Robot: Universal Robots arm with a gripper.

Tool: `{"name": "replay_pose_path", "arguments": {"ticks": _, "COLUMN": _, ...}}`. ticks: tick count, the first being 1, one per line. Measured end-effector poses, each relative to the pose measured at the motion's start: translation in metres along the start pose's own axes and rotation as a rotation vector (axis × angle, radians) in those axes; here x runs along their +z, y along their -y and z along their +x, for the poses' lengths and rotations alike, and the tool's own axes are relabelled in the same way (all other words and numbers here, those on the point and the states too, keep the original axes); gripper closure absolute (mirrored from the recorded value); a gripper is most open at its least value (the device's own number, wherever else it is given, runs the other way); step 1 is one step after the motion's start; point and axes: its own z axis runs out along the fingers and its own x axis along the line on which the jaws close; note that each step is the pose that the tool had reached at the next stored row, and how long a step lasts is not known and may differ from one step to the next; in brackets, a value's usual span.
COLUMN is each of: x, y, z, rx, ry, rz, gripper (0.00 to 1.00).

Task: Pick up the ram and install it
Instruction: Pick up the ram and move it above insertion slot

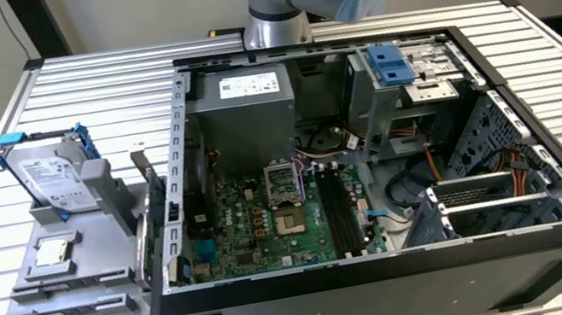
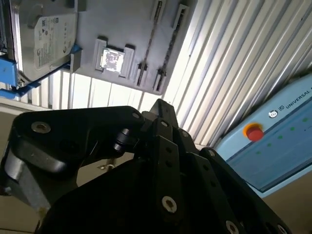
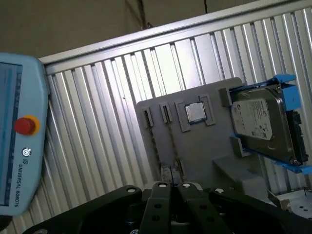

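Note:
The ram is in the grey holder's slots. A grey holder (image 1: 103,267) (image 3: 204,146) lies on the table at the exterior view's left. Its two long narrow slots (image 3: 155,141) (image 2: 151,41) show as thin dark lines. My gripper (image 3: 170,187) (image 2: 161,105) hangs high above the holder in both wrist views. Its black fingers (image 3: 163,195) meet at the tip, shut, and nothing sticks out past them. The open computer case (image 1: 393,268) lies on its side. Long dark memory slots (image 1: 339,212) run along its green motherboard (image 1: 259,231).
On the holder stand a silver hard drive in a blue frame (image 1: 51,176) (image 3: 263,122) and a small square processor chip (image 1: 52,250) (image 3: 196,113). A blue pendant with a red button (image 3: 19,131) (image 2: 273,141) lies beside the ribbed table. The arm's base (image 1: 276,28) stands behind the case.

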Motion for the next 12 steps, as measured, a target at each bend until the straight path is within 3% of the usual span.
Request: {"name": "replay_pose_path", "arguments": {"ticks": 12, "x": 0.0001, "y": 0.0002, "z": -0.0001, "rx": -0.195, "ry": -0.0078, "rz": 0.0014, "gripper": 1.00}}
